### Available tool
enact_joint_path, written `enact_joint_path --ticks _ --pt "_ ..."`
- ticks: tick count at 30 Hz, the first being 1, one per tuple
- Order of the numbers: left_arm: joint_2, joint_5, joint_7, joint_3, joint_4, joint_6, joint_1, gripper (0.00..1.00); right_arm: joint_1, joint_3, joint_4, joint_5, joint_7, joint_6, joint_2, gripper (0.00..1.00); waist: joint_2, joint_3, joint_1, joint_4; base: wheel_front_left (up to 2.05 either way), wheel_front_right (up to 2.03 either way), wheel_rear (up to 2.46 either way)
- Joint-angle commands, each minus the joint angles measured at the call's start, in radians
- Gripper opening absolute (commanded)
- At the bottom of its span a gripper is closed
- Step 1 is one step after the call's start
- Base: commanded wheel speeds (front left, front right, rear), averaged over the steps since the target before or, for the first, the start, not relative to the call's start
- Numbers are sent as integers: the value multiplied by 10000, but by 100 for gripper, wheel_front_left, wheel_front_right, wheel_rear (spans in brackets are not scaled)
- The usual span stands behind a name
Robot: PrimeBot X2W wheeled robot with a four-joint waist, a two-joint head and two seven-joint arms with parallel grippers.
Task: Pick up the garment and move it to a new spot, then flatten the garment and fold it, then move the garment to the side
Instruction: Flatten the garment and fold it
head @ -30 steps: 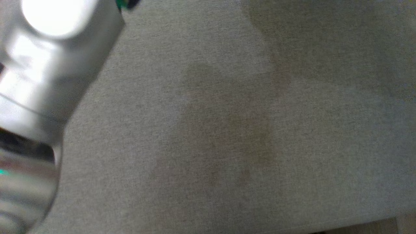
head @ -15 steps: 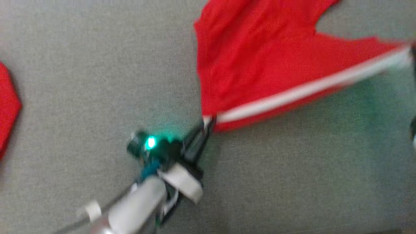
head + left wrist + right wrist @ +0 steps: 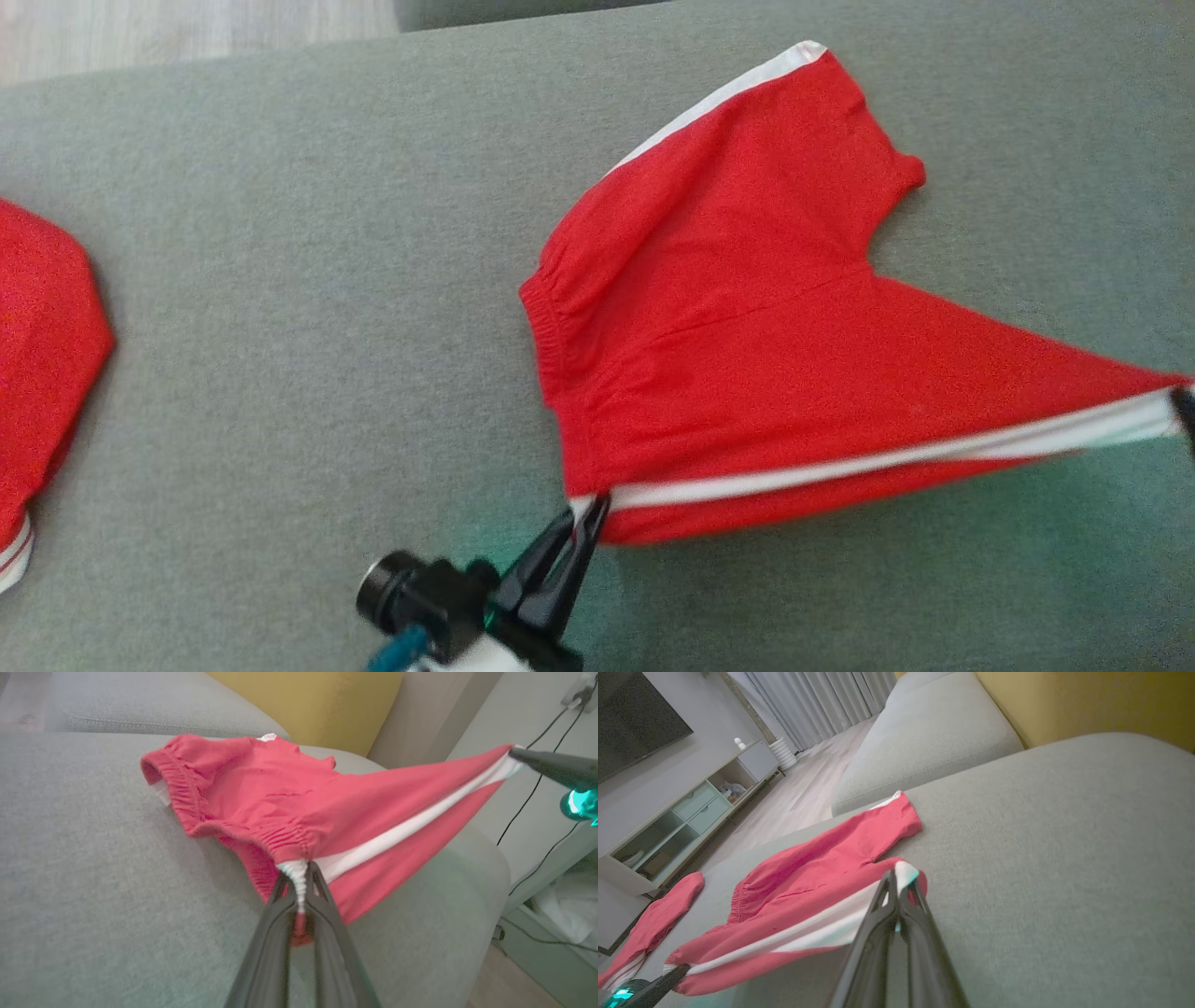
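Red shorts (image 3: pixel 747 308) with a white side stripe lie partly on the grey sofa seat (image 3: pixel 280 327). Their striped near edge is lifted and stretched taut between my two grippers. My left gripper (image 3: pixel 590 511) is shut on the waistband corner where the stripe ends, seen close in the left wrist view (image 3: pixel 299 882). At the head view's right edge, my right gripper (image 3: pixel 1184 408) is shut on the stripe's leg-hem end (image 3: pixel 900 877). The far leg (image 3: pixel 887 821) rests flat on the cushion.
A second red garment (image 3: pixel 42 355) lies at the sofa's left end. A yellow back cushion (image 3: pixel 317 704) stands behind the seat. Wooden floor (image 3: pixel 187 33) shows beyond the seat's far edge, and a TV cabinet (image 3: pixel 682 812) stands across the room.
The head camera has swung, from bare sofa and a forearm to the shorts. Since half a second ago both grippers keep their hold on the striped edge.
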Motion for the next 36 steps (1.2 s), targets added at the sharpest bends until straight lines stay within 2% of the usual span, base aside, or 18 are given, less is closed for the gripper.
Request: enact_joint_path --ticks 1,4,8,9,14,22,32,33,34,35,36 --pt "74 -235 168 510 -561 94 -417 0 -249 -289 -205 -16 -55 67 -761 0 -1 90 4 109 0 0 0" --pt "-257 -742 684 781 -1029 30 -1008 0 -1022 -301 -157 27 241 67 -951 0 -1 365 4 339 0 0 0" --pt "-830 -1334 1422 1219 -990 73 -2139 0 -2781 243 230 197 994 67 -1167 0 -1 888 4 700 0 0 0" --pt "-830 -1334 1422 1219 -990 73 -2139 0 -2781 243 230 197 994 67 -1167 0 -1 888 4 700 0 0 0" --pt "-1472 -1812 1867 1611 -510 27 -3385 0 -5247 1348 1043 439 2213 67 -1267 0 -1 1497 4 1103 0 0 0" --pt "-2031 -1704 1633 1771 652 -11 -4805 0 -8574 2846 2551 476 3232 67 -1231 0 -1 2304 4 1635 0 0 0" --pt "-2391 -1747 1213 1573 1906 -129 -6026 0 -10913 4445 4009 557 3206 67 -1043 0 -1 2941 4 2233 0 0 0" --pt "-2411 -1793 1181 1503 2037 -170 -6060 1 -11031 4631 4160 534 3152 67 -987 5 -1 2957 4 2263 0 0 0" --pt "-2428 -1837 1127 1449 2166 -182 -6086 13 -11137 4815 4305 512 3085 67 -922 31 -1 2974 4 2283 0 0 0" --pt "-2443 -1909 1082 1407 2300 -180 -6092 30 -11219 4990 4448 541 3027 67 -840 71 -1 2985 4 2295 0 0 0" --pt "-2456 -1988 997 1384 2413 -166 -6094 68 -11301 5114 4626 573 2911 67 -756 100 -1 2989 4 2301 0 0 0"
